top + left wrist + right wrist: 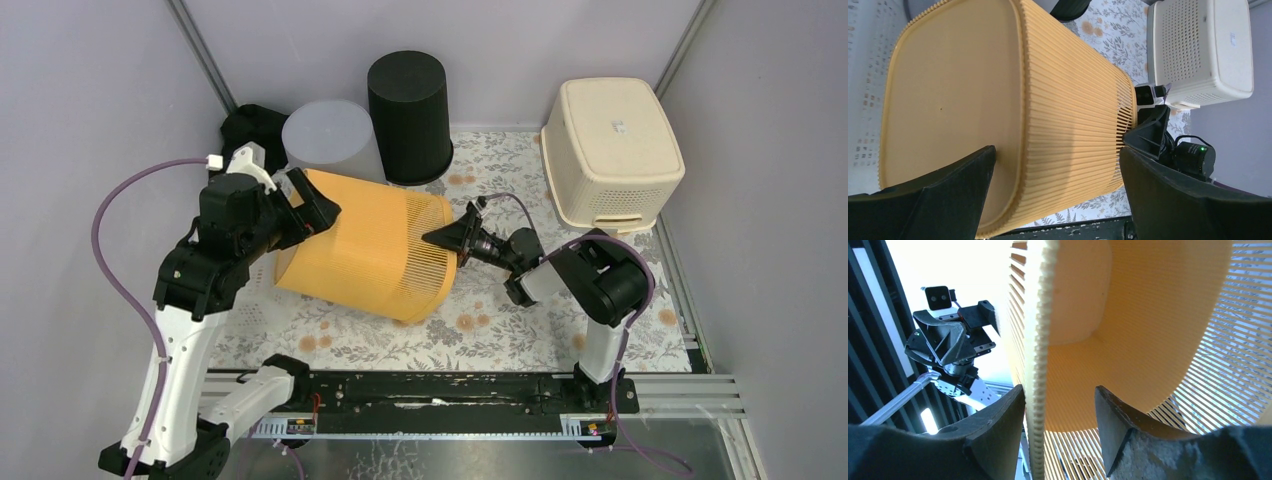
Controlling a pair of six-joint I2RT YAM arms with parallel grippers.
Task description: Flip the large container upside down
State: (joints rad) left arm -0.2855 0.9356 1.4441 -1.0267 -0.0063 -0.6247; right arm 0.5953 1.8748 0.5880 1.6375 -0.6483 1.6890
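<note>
Near the middle of the table (520, 335), somewhat toward its left edge, the large orange container (360, 250) is lying on its side. Its closed base is facing the left edge and its open mouth is facing the right edge. Its underside is hidden from us, so we cannot tell how much of the ribbed wall is resting on the flowered cover.

The left gripper (312, 205) is hanging at the far corner of the base with its jaws spread wide. In its own camera the two dark fingers are framing the base and the wall, but we cannot make out whether either is touching the plastic.

The right gripper (450, 235) is reaching in at the mouth, one finger on each side of the slatted rim. The outer finger is sitting close against the rim and the inner one is standing off with a clear gap, so the jaws are parted and pinching nothing. From above, the slats are partly hiding the inner finger.

Along the far edge a grey bin (330, 140) and a black bin (408, 115) are standing side by side, the grey one's lower part cut off by the container. A dark shape (255, 125) at the far left corner is too hidden to name. A cream basket (612, 150) is sitting bottom-up at the far right corner.
</note>
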